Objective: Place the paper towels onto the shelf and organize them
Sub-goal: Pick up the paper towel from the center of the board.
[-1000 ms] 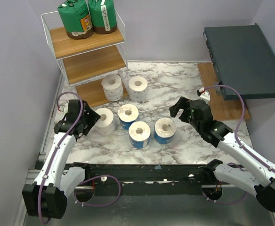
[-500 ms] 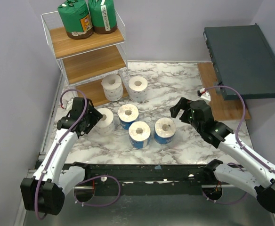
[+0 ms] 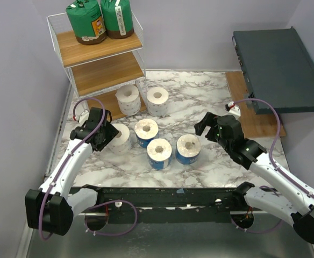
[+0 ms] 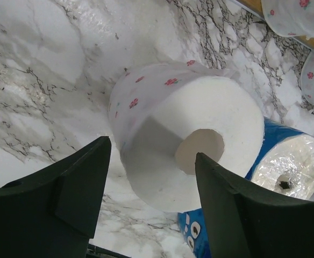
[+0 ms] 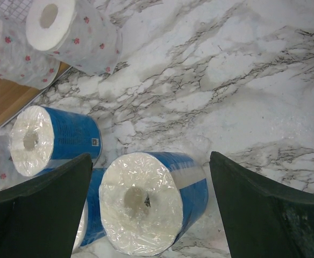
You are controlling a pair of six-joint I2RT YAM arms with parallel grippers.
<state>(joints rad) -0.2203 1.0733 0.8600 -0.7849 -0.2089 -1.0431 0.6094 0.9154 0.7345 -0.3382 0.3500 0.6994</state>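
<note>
A white paper towel roll (image 3: 119, 137) (image 4: 200, 123) stands on the marble table. My left gripper (image 3: 105, 134) (image 4: 151, 148) is open, with one finger on each side of the roll's near part and a gap showing on both sides. Three blue-wrapped rolls (image 3: 146, 131) (image 3: 159, 153) (image 3: 188, 149) stand to its right. My right gripper (image 3: 204, 124) (image 5: 150, 156) hangs open over the rightmost blue roll (image 5: 146, 204), holding nothing. The wire shelf (image 3: 108, 72) stands at the back left with two green bags (image 3: 85, 21) (image 3: 117, 17) on its top board. One white roll (image 3: 127, 99) sits on its bottom board.
Another white roll (image 3: 157, 101) stands on the table just right of the shelf. A dark grey flat box (image 3: 278, 67) lies at the back right, over a wooden board (image 3: 254, 121). The shelf's middle board is bare.
My left arm has moved only a little, its fingers staying at the white roll, and its jaws have narrowed slightly. The right arm has not moved.
</note>
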